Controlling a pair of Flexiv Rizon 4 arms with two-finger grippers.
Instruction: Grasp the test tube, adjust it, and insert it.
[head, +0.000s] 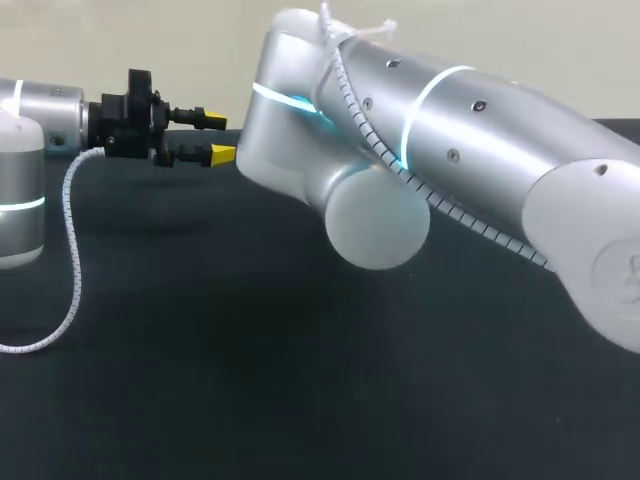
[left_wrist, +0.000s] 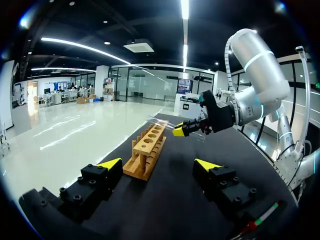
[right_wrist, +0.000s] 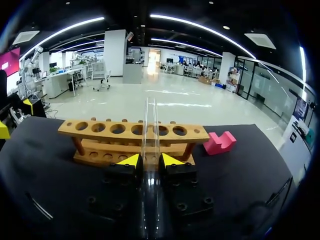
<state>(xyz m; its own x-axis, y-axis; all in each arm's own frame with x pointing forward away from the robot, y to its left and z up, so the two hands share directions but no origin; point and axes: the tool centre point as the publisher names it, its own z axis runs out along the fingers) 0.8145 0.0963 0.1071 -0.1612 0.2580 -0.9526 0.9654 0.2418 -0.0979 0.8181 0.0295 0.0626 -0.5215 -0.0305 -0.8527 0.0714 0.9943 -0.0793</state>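
Clear, seemingly glass test tube (right_wrist: 150, 120); pale smooth wooden rack (right_wrist: 127, 139); matt black tabletop (right_wrist: 50, 190)

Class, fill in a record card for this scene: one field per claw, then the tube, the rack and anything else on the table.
Left claw: open, empty, rack ahead of it
Right claw: shut on the test tube
Test tube: clear, pointing out along the claw, not in the rack
Rack: wooden, on the table, visible holes empty
Other: pink block beside the rack
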